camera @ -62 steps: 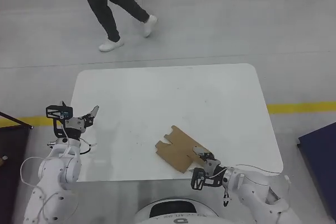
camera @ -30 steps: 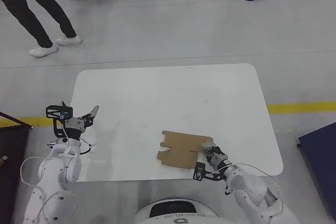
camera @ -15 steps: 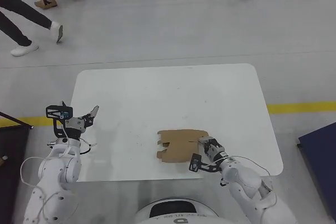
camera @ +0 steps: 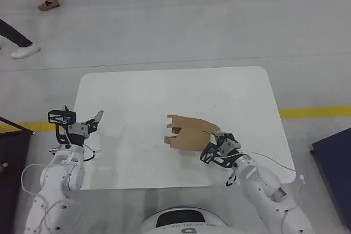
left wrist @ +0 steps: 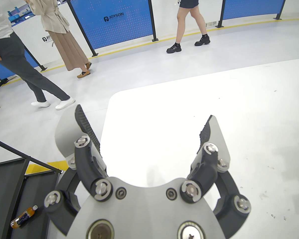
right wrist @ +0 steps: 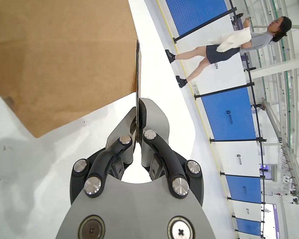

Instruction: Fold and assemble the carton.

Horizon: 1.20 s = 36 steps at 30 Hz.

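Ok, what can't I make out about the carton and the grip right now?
Right wrist view: the carton runs past the picture's edge, so its flaps are cut off.
Top view: the carton's underside, and whether its far end touches the table, is hidden by its own panels.
Top view: the right end effector hides the gripped edge; fold lines are too small.

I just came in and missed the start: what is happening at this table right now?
A two-armed robot is working on a cardboard carton on the white table. Its right gripper has its fingers shut on one edge of the carton, which is flat and not yet opened into a box. The left gripper is open and holds nothing, by the table's other side, apart from the carton.
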Tool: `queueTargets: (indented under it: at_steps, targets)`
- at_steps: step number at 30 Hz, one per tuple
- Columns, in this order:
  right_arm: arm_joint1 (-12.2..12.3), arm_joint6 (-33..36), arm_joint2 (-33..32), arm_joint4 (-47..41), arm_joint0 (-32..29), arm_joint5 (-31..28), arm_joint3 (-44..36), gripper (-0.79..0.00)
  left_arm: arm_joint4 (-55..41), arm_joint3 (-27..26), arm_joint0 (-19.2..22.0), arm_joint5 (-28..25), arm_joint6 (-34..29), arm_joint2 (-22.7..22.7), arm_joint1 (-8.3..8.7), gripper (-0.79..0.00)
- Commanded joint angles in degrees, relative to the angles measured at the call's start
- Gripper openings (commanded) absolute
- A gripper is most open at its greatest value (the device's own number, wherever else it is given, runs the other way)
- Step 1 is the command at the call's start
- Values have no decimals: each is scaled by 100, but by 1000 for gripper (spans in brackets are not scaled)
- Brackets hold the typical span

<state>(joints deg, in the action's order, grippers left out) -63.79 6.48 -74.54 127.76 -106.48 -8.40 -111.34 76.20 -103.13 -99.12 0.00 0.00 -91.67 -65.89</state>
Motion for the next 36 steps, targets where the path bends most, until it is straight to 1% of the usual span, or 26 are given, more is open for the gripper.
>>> queueTargets:
  at_steps: [1, 3, 5, 6, 8, 10, 11, 12, 17, 22, 31, 33, 34, 36]
  targets:
    - [-18, -257, 96, -457, 29, -184, 29, -785, 0, 0, 0, 0, 0, 0, 0, 0]
    - [-54, -439, 164, -1300, 305, -645, 289, -785, 0, 0, 0, 0, 0, 0, 0, 0]
    - [-99, -539, 254, -2096, 715, -1130, 617, -785, 0, 0, 0, 0, 0, 0, 0, 0]
    - [-121, -481, 321, -2465, 942, -1454, 790, -785, 0, 0, 0, 0, 0, 0, 0, 0]
    - [-166, -378, 427, -3081, 1323, -1832, 1028, -785, 0, 0, 0, 0, 0, 0, 0, 0]
    - [-201, -166, 540, -3731, 1662, -2394, 1218, -785, 0, 0, 0, 0, 0, 0, 0, 0]
    - [-220, -64, 601, -4197, 1808, -2744, 1358, -785, 0, 0, 0, 0, 0, 0, 0, 0]
    - [-231, 139, 638, -4506, 1999, -3029, 1465, -785, 0, 0, 0, 0, 0, 0, 0, 0]
    - [-291, 722, 850, -6067, 2538, -3833, 1884, -785, 0, 0, 0, 0, 0, 0, 0, 0]
    - [-285, 1305, 839, -7118, 2803, -3951, 1991, -785, 0, 0, 0, 0, 0, 0, 0, 0]
    - [-288, 1254, 846, -7169, 2790, -3953, 1988, -785, -82, 0, 25, -2, 0, -3, -6, 0]
    - [-300, 955, 856, -7702, 2772, -4141, 2249, -785, -252, -32, 90, -195, 16, 96, -20, 0]
    - [-300, 911, 834, -7745, 2823, -4106, 2337, -785, -445, -34, 121, -374, 18, 178, -30, 0]
    - [-313, 724, 887, -8031, 2858, -4280, 2440, -785, -965, -26, 187, -803, -78, 334, -50, 0]
